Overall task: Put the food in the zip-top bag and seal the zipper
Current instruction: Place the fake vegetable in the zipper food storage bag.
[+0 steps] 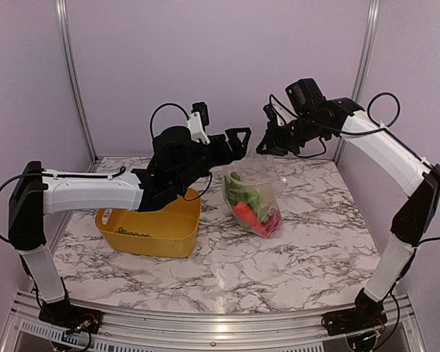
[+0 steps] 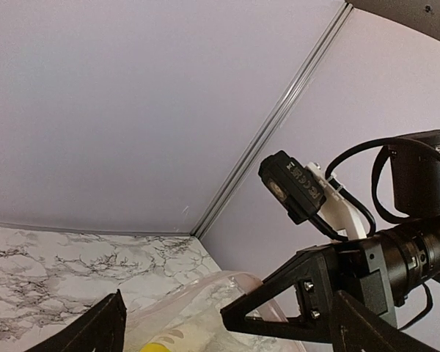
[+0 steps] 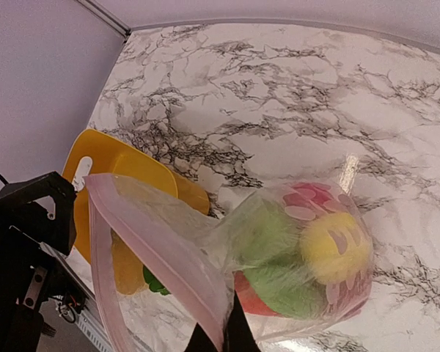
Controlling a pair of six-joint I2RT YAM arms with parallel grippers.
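The right claw (image 1: pixel 266 145) was clamped on a top corner of the zip-top bag (image 1: pixel 258 192), the left claw (image 1: pixel 240 141) apart just beside its mouth; sealing well probably needed pinching the zipper (image 3: pixel 155 243) end-to-end.

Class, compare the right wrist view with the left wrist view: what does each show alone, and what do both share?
Only the right wrist view shows the yellow basket and the green and red food. Only the left wrist view shows the right arm's wrist camera. Both show the zip-top bag and the marble table.
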